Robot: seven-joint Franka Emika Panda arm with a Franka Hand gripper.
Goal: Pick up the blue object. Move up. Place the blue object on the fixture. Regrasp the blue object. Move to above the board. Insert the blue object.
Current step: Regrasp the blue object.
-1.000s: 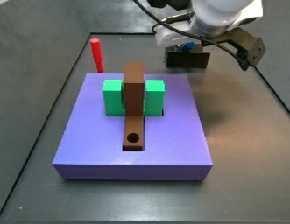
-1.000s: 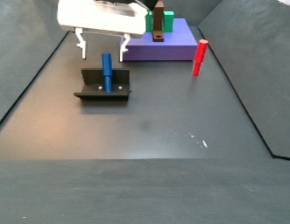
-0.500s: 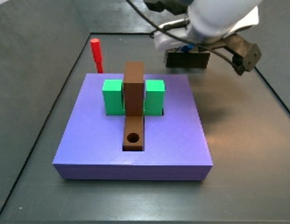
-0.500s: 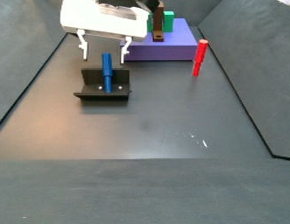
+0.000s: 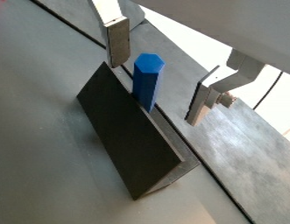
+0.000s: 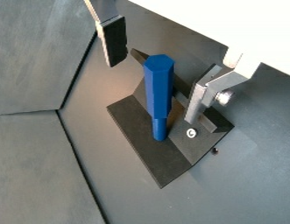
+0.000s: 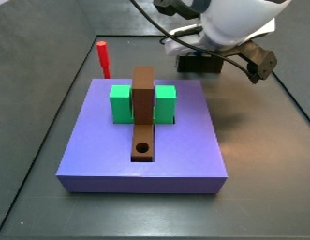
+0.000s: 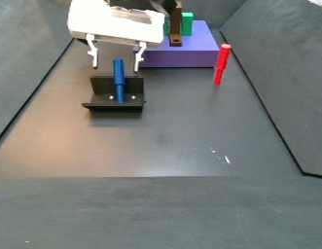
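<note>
The blue object [image 8: 119, 80], a slim deep-blue peg, stands in the fixture [image 8: 114, 100], a small dark bracket on the floor. Both wrist views show the peg [image 5: 147, 79] [image 6: 158, 96] rising from the fixture [image 5: 123, 140] [image 6: 159, 162]. My gripper [image 8: 117, 64] is open just above the fixture and straddles the peg's top. In both wrist views the gripper [image 5: 155, 85] [image 6: 154, 89] has a gap between each finger and the peg. In a side view my gripper [image 7: 220, 56] hides the peg, and the fixture [image 7: 201, 64] shows behind the board [image 7: 183, 141].
The periwinkle board carries two green blocks [image 7: 121, 101] and a long brown bar [image 7: 143, 112] with a round hole. A red peg [image 7: 103, 58] [image 8: 222, 63] stands upright on the floor beside the board [image 8: 190, 56]. Dark walls bound the floor.
My gripper is still over the fixture and stays open. The blue peg has not moved from the fixture.
</note>
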